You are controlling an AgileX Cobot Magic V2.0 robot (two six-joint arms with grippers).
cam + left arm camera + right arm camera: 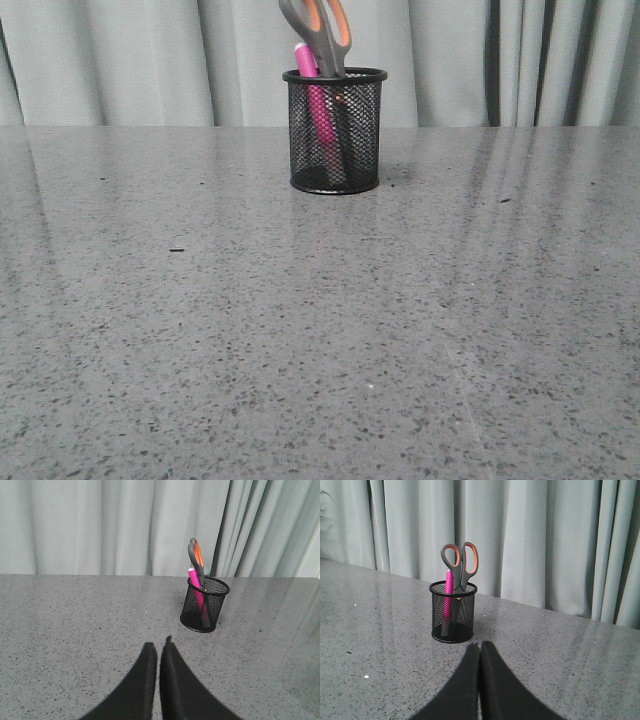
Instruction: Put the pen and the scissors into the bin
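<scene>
The black mesh bin [334,135] stands upright at the far middle of the grey table. The pink pen [318,100] stands inside it. The scissors [320,30] stand in it blades down, with the grey and orange handles above the rim. In the left wrist view the bin [205,605], pen [198,592] and scissors [196,560] lie beyond my left gripper [159,645], which is shut and empty. In the right wrist view the bin [453,612], pen [448,592] and scissors [460,562] lie just beyond my right gripper [480,644], shut and empty. Neither gripper shows in the front view.
A grey speckled table [320,330] runs to a pale curtain [150,60] at the back. A small dark speck [176,249] lies on the table left of the middle.
</scene>
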